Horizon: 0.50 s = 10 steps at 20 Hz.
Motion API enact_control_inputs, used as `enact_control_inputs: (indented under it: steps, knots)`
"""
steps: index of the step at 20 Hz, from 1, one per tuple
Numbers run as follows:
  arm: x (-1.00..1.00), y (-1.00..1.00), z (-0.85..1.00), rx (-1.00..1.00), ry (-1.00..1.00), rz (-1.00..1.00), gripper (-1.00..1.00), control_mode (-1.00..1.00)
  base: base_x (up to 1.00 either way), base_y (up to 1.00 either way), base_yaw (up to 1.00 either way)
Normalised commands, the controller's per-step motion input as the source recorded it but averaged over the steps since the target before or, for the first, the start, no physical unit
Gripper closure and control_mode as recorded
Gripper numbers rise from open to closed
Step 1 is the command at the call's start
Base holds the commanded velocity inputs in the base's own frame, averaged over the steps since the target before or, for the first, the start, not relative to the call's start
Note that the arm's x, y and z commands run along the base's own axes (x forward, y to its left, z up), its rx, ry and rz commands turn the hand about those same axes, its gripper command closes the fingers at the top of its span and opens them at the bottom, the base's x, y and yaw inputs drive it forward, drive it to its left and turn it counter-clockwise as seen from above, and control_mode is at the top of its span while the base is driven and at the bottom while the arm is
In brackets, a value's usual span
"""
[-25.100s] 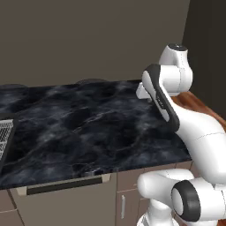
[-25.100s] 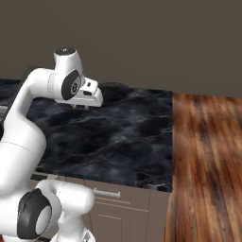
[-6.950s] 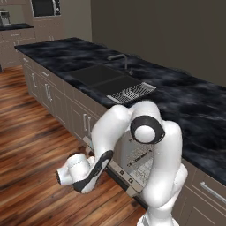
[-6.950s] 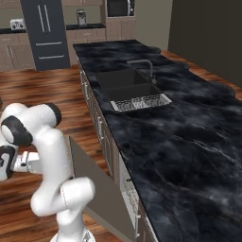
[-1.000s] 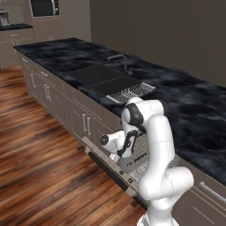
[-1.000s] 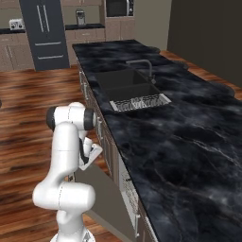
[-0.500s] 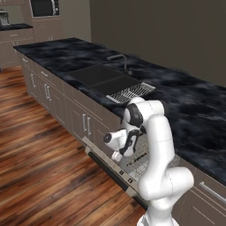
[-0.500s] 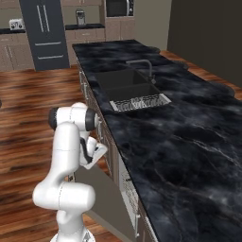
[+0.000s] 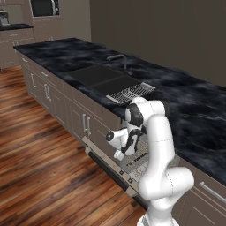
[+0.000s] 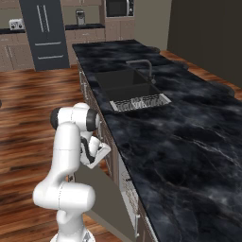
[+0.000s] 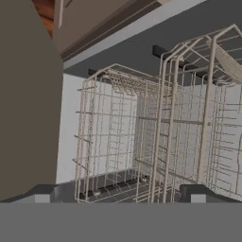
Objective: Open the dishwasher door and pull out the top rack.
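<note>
Gripper (image 11: pixel 121 191), jaws apart, faces top rack (image 11: pixel 156 137) above lowered dishwasher door (image 9: pixel 103 160), beside cabinet (image 11: pixel 26 94).

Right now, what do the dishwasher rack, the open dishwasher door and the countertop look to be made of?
The top rack: thin metal wire, pale matte coating by its look, a see-through grid of rods. The dishwasher door: smooth taupe panel like the cabinets, perhaps painted wood or laminate; pale beige edge strip with small dark buttons looks plastic. The countertop: polished dark stone, likely marble, with pale veining.
</note>
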Motion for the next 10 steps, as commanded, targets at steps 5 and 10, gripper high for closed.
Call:
enact_control_inputs:
  steps: [5,10]
  knots:
    - [0.0,-0.03,0.0,-0.05,0.0,-0.05,-1.0,-1.0,0.0,0.0,0.0]
    - [0.01,-0.1,0.0,-0.1,0.0,-0.07,-1.0,-1.0,0.0,0.0,0.0]
